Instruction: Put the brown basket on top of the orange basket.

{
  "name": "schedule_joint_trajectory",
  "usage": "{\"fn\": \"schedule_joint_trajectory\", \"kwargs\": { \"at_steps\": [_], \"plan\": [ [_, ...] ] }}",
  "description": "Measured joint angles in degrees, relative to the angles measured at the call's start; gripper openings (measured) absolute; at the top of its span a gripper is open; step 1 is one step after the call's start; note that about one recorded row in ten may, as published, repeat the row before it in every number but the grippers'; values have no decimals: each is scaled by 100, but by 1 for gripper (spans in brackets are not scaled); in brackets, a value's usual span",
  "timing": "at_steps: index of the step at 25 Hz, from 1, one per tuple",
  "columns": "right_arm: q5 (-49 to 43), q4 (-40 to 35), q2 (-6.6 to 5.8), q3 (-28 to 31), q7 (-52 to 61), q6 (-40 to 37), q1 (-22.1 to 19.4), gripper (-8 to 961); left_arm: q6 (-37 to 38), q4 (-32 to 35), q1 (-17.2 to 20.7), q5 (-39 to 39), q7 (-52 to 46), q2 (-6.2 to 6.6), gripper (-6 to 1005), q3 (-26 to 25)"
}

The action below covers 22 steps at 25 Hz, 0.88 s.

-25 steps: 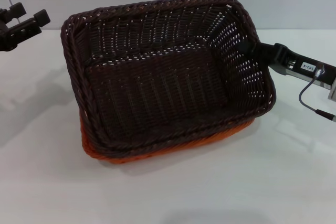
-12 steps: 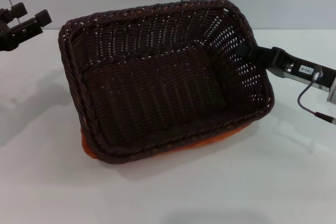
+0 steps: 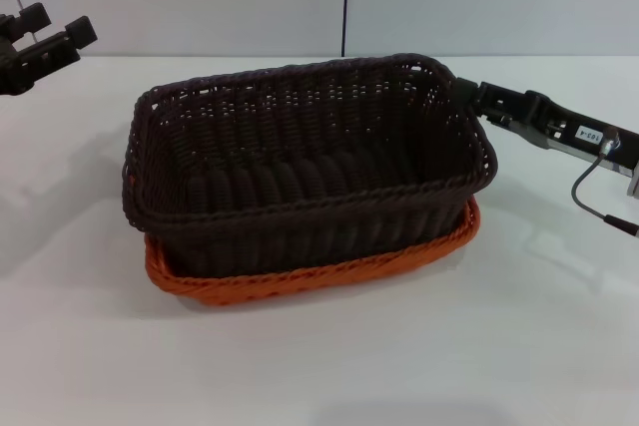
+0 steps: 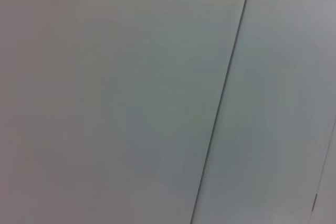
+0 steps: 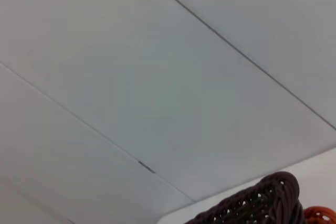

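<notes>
Nearest to us in the head view lies the bare white worktop (image 3: 329, 366). On it, near the middle, sits the orange basket (image 3: 300, 281); only its braided rim and a strip of its front side show. The brown basket (image 3: 300, 172) sits nested in it, its base sunk inside the orange rim and its walls rising well above it, roughly level, with its right end a little farther back than its left. At the brown basket's far right corner our right end effector (image 3: 467, 95) meets the braided rim; its arm runs off toward the right edge with a thin cable looping beneath it. We cannot tell whether this end effector is clenched on the rim or released from it, since its dark fingertips do not stand out against the dark rim. The right wrist view shows the brown rim corner (image 5: 262, 203) and a bit of the orange one (image 5: 320, 216) beside it, against the pale wall panels. Farthest back on the left, our left end effector (image 3: 60, 32) hangs above the worktop, well apart from both baskets, fingers spread and holding nothing.
</notes>
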Motion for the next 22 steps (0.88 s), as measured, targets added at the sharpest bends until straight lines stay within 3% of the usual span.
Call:
{"fn": "schedule_joint_trajectory", "kwargs": {
  "at_steps": [1, 15, 18, 19, 21, 22],
  "plan": [
    [44, 0, 3, -2, -21, -6, -17, 473, -4, -24, -1, 0, 0, 4, 860, -12],
    [1260, -700, -11, -4, -1344, -438, -561, 470, 25, -60, 32, -50, -4, -31, 860, -158],
    [1724, -910, -22, 16, -2051, -476, -787, 470, 72, -60, 44, -60, 26, -90, 860, -336],
    [2051, -955, -25, 24, -2579, -490, -937, 470, 114, -60, 56, -69, 56, -161, 860, -506],
    [2283, -959, -25, 24, -2932, -493, -1033, 470, 114, -60, 56, -69, 56, -161, 860, -506],
    [2701, -946, -25, 24, -3565, -497, -1196, 470, 206, -60, 102, -106, 272, -291, 860, -838]
  ]
}}
